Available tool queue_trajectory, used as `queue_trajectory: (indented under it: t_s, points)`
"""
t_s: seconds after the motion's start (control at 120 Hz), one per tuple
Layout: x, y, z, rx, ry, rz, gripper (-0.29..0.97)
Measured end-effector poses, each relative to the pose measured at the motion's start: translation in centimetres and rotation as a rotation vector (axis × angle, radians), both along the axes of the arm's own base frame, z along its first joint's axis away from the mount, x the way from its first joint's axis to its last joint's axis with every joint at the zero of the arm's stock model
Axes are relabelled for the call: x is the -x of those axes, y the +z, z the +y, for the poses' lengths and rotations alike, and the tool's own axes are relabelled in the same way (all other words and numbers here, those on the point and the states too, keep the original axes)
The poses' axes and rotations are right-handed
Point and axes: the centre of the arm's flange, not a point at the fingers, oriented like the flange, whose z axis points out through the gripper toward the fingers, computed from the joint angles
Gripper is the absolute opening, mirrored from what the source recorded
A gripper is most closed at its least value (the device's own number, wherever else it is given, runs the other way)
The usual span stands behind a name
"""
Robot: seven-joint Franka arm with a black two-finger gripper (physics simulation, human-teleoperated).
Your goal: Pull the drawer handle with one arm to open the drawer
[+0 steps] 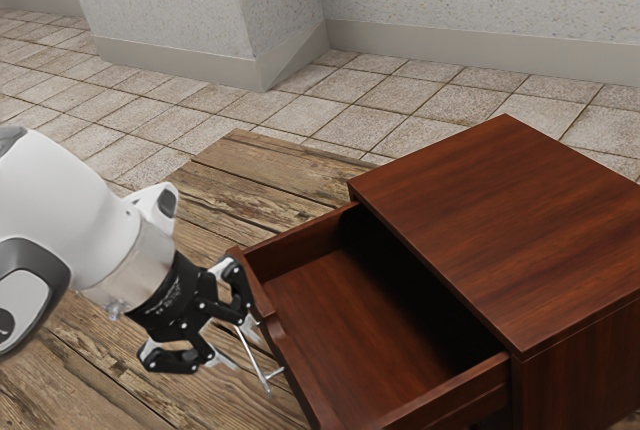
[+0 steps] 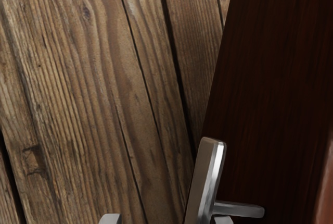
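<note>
- Standing pulled far out of a dark red-brown wooden cabinet (image 1: 500, 220), the drawer (image 1: 370, 340) is seen open, with its bare inside exposed.
- The cabinet is set on a surface of weathered wooden planks (image 1: 250, 170), with grey floor tiles (image 1: 400, 100) beyond it.
- A thin silver bar handle (image 1: 255, 355) is fixed to the drawer's front, at the end toward the exterior view's left.
- A white arm (image 1: 70, 220) is seen coming in from the exterior view's left, ending in a black gripper (image 1: 225, 328) placed right at the handle.
- The gripper's fingers are held apart, and the bar lies close by their tips; whether it is touched cannot be told.
- In the wrist view, the handle (image 2: 208, 182) is seen close under the hand, mounted on a short post against the dark drawer front (image 2: 270, 104), with the planks (image 2: 78, 104) beside it.
</note>
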Motion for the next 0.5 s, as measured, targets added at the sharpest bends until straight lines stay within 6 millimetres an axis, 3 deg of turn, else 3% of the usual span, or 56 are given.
queue_trajectory:
  t_s: [0.35,0.5]
  points:
    - [0.2,0.9,0.2,-0.027,-0.006,-0.014,0.23]
    - [0.1,3.0,0.1,-0.046,-0.014,-0.04,0.24]
